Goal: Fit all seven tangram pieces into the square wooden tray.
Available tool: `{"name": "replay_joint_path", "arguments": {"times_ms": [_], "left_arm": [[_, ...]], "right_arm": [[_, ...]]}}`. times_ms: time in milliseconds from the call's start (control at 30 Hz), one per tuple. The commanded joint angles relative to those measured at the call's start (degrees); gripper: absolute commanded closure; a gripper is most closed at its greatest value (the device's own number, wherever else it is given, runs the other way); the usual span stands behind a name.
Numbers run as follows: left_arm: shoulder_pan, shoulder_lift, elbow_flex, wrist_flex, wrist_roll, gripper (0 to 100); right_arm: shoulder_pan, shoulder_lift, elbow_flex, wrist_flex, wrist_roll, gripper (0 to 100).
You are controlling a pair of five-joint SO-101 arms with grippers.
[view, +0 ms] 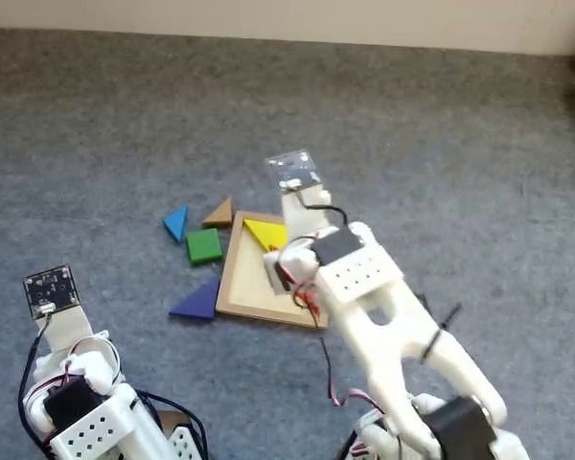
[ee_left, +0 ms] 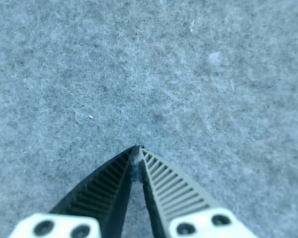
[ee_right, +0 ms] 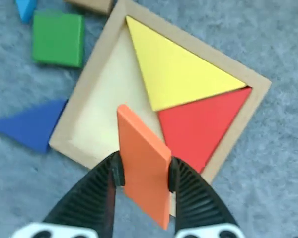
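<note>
- Currently the tray (ee_right: 91, 74) holds a yellow triangle (ee_right: 174, 69) and a red triangle (ee_right: 203, 129).
- Left gripper (ee_left: 138, 151): pinched together, empty, well away from the tray.
- Right gripper (ee_right: 144, 171) clamps the orange piece (ee_right: 139, 144) over the tray; seemingly tilted, it may snag the red triangle.

The left arm (view: 81, 388) sits folded low, jaws pressed together; the right arm (view: 383, 307) stretches forward, jaws clamping an orange piece (ee_right: 144, 163).
</note>
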Motion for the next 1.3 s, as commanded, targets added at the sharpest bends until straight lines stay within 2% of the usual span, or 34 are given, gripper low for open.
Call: {"name": "replay_joint_path", "arguments": {"times_ms": [0, 233, 333, 600, 800, 1067, 1267], "left_arm": [[-0.22, -3.56, 1.19, 0.62, 0.00, 99], [-0.22, -3.56, 1.19, 0.62, 0.00, 99], [-0.22, -3.56, 1.19, 0.62, 0.00, 99], [-0.57, -3.47, 1.19, 0.62, 0.00, 99], [-0.75, -3.47, 1.19, 0.62, 0.00, 99], [-3.12, -3.47, 1.19, 0.62, 0.00, 99], [-3.47, -3.47, 1.19, 0.62, 0.00, 99]], "right_arm": [[-1.98, 7.08, -11.12, -1.10, -5.71, 99.2], [-2.86, 21.41, -25.10, -1.10, -21.98, 98.8], [-3.21, 25.54, -28.00, -1.10, -24.79, 98.8], [-6.37, 28.79, -29.41, -1.63, -26.81, 98.6], [-6.29, 28.97, -30.37, -1.63, -28.66, 88.8], [-6.20, 28.97, -30.55, -1.63, -28.31, 87.7], [-6.20, 28.88, -30.55, -1.63, -28.31, 74.4]]}}
